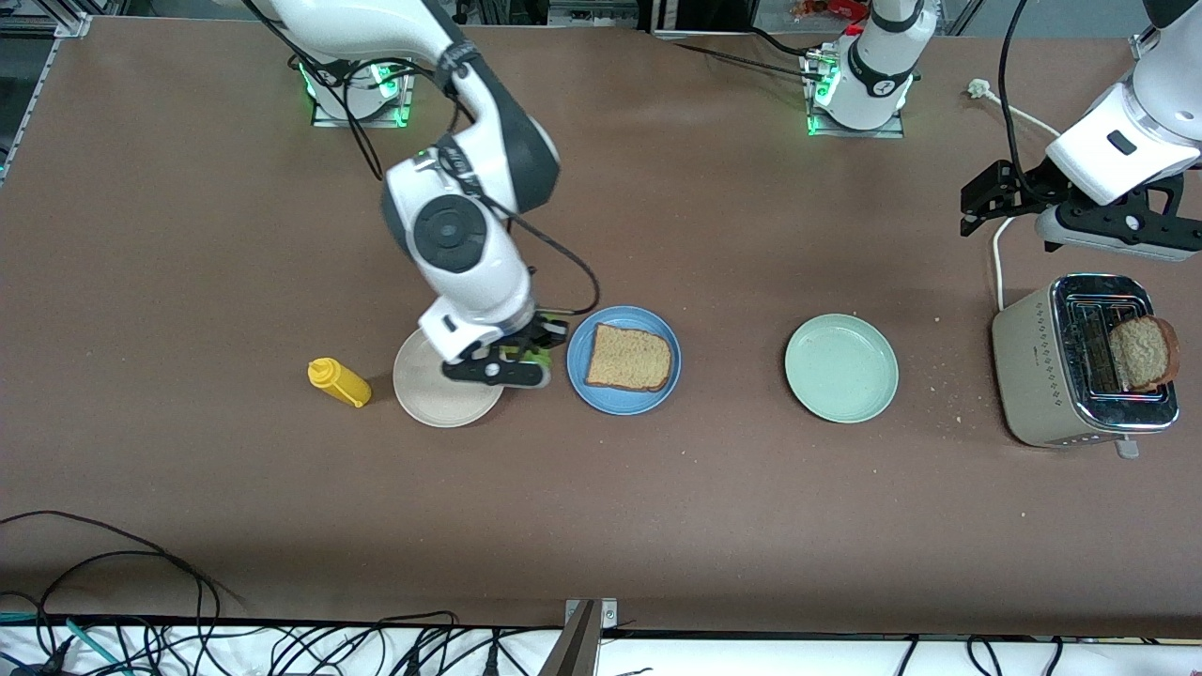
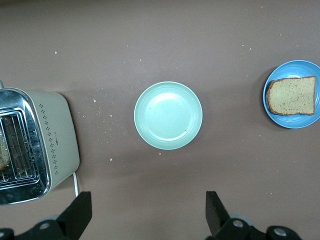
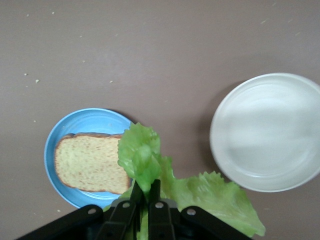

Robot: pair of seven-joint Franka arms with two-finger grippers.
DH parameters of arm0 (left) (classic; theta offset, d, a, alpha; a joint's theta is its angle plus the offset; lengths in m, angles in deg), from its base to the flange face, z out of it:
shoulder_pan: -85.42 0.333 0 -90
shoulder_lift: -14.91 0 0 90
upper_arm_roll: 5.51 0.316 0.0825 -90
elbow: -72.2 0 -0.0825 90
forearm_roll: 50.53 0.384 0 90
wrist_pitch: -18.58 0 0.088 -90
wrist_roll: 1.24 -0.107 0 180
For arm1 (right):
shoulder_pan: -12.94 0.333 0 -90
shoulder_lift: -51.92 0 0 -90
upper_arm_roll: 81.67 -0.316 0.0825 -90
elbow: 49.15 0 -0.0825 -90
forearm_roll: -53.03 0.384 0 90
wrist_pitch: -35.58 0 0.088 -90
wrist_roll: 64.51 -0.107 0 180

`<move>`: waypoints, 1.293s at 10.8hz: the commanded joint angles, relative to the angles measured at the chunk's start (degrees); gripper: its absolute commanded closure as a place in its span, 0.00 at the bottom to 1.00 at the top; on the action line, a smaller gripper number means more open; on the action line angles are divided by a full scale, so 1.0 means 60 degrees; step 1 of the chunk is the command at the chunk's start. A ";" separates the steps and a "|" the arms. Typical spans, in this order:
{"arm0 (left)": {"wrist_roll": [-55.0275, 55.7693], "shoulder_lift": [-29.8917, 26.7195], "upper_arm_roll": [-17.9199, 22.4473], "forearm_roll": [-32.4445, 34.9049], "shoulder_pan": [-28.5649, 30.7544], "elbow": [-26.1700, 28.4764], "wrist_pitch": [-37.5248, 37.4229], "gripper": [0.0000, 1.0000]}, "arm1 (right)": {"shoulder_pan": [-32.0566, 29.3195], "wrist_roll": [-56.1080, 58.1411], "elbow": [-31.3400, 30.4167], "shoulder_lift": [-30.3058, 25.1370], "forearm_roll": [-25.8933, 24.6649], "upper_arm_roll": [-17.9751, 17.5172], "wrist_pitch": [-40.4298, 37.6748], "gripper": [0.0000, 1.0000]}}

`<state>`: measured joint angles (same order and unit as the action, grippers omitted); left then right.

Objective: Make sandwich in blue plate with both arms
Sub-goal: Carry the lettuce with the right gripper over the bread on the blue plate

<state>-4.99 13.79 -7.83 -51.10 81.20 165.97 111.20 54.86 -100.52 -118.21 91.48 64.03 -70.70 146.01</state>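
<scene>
On the brown surface (image 1: 188, 235), the toaster (image 1: 1042, 376) stood toward the left arm's end from the blue plate (image 1: 577, 376), a second slice (image 1: 1141, 352) still in its slot. The plate held one toast slice (image 1: 629, 358). Just beside it, the right gripper (image 3: 145, 200) was clamped on the lettuce (image 3: 150, 160), not yet laid. The left gripper (image 2: 148, 212) hovered near the toaster, fingers (image 2: 80, 210) apart.

Both arms (image 1: 470, 235) are glossy white with black joint rings. Black cables run along them. Green lights glow at the bases (image 1: 362, 89) at the frame's top. Each hand (image 1: 512, 361) is black.
</scene>
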 commanded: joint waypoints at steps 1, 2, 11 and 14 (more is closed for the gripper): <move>0.0055 -0.0004 -0.0066 0.0051 0.0073 -0.0161 -0.0187 0.00 | 0.0877 -0.1800 0.0860 0.1167 0.0085 0.0252 0.0767 1.00; 0.0055 -0.0004 -0.0066 0.0051 0.0073 -0.0161 -0.0187 0.00 | 0.1140 -0.2328 0.1064 0.1533 0.0071 0.0267 0.1046 1.00; 0.0055 -0.0004 -0.0066 0.0036 0.0073 -0.0161 -0.0187 0.00 | 0.1715 -0.3696 0.1623 0.3133 -0.0559 0.0238 0.2586 1.00; 0.0055 -0.0004 -0.0066 0.0036 0.0073 -0.0161 -0.0187 0.00 | 0.1700 -0.3739 0.1608 0.3177 -0.0559 0.0252 0.2893 1.00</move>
<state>-4.99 13.79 -7.85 -51.10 81.28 165.98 111.12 64.99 -121.65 -111.08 108.96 61.60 -69.61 162.23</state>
